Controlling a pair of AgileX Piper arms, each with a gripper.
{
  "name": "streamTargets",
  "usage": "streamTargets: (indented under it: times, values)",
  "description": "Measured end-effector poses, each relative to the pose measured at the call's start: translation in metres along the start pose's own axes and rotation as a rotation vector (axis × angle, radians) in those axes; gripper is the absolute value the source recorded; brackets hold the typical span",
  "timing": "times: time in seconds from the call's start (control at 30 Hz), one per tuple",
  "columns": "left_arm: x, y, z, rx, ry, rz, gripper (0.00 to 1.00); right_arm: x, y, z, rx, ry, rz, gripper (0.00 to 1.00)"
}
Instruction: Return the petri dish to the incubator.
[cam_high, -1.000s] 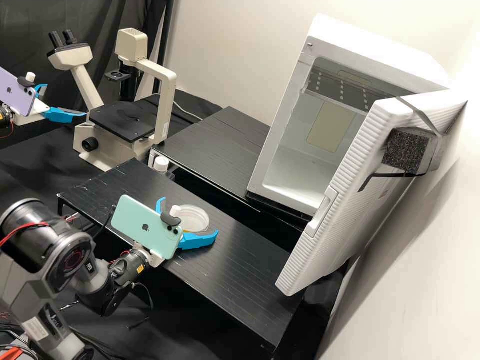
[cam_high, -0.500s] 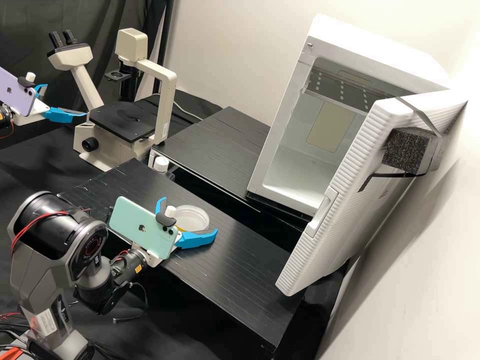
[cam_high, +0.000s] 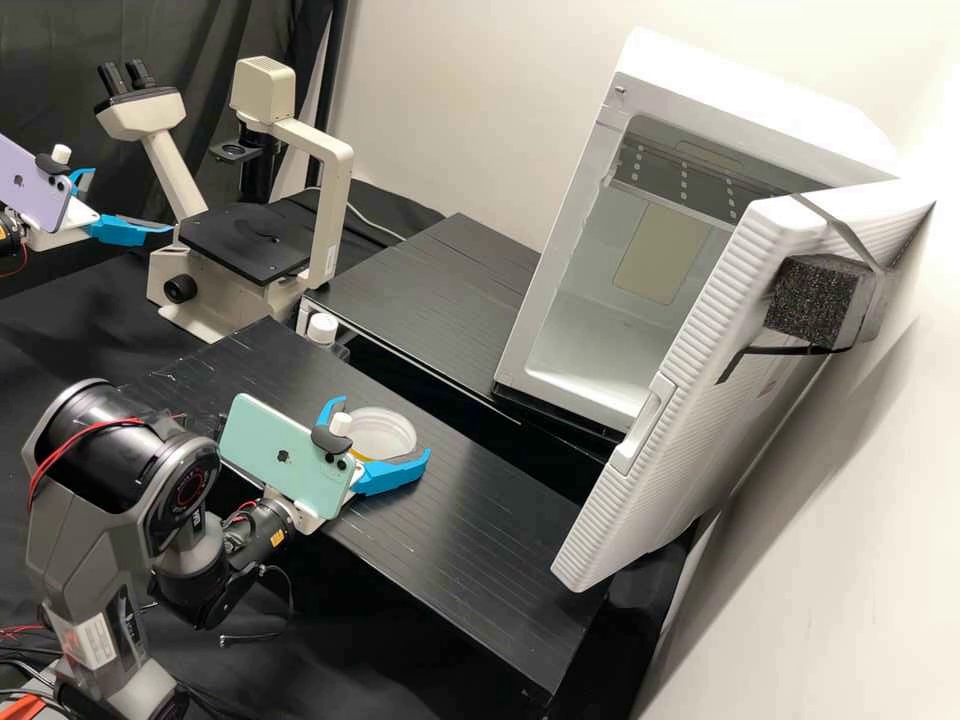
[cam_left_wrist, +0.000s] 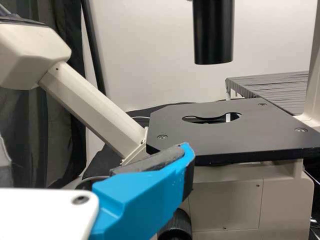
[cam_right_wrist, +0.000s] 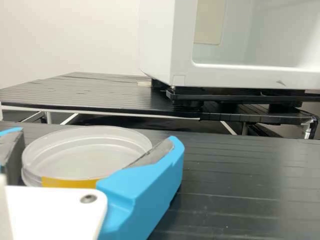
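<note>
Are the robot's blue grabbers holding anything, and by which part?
The right gripper is around the side of the petri dish, but whether it grips it cannot be told. The left gripper holds nothing.

In the high view, the petri dish (cam_high: 387, 434) is on the front desk (cam_high: 470, 540), between the fingers of the right hand (cam_high: 383, 427). Behind this desk, across a gap, lies the rear desk (cam_high: 430, 290), with the incubator (cam_high: 750, 110) on its right part; the open door (cam_high: 640, 490) is at the incubator's right, angled forward, with a foam block (cam_high: 815, 300) strapped to it. The microscope (cam_high: 325, 210) is left of the rear desk, a curtain (cam_high: 60, 60) behind it and the left hand (cam_high: 131, 202) just beside it on the left. A capped bottle (cam_high: 322, 328) lies behind the front desk, near the rear desk's left corner.
</note>
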Motion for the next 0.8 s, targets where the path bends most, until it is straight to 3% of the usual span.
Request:
streamTargets:
  times: [0.57,0.73,0.8]
  values:
    - [0.0,0.0,0.0,0.0,0.0,0.0,1.0,0.001,0.001,0.002,-0.001,0.0,0.008,0.0]
    - [0.0,0.0,0.0,0.0,0.0,0.0,1.0,-0.003,0.015,0.006,-0.008,0.016,0.027,0.0]
    - [0.0,0.0,0.0,0.0,0.0,0.0,1.0,-0.005,0.024,0.012,-0.004,-0.012,0.057,0.0]
